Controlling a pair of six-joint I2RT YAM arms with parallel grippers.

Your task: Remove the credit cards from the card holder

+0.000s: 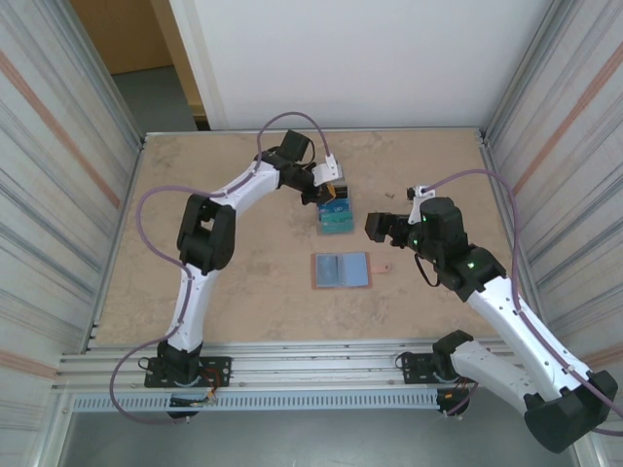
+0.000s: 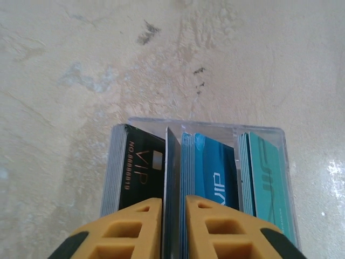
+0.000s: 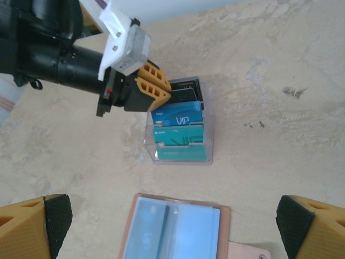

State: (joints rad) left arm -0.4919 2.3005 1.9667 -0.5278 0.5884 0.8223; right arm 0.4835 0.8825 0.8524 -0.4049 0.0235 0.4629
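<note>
The salmon card holder (image 1: 341, 269) lies open and flat on the table, blue-grey pockets up, its tab (image 3: 249, 251) to the right. Behind it a clear plastic box (image 3: 207, 141) holds upright stacks of black cards (image 2: 141, 167), blue cards (image 2: 215, 167) and teal cards (image 2: 267, 172). My left gripper (image 2: 173, 200) reaches down into the box, opening around the top edge of a thin dark card (image 2: 172, 162) standing between the black and blue stacks. My right gripper (image 3: 173, 218) hovers wide open above the card holder (image 3: 178, 229), holding nothing.
Corrugated metal walls (image 1: 58, 146) close in the table on the left and right. A white panel (image 1: 360, 58) stands behind it. The left arm (image 1: 243, 185) crosses the back left of the tabletop.
</note>
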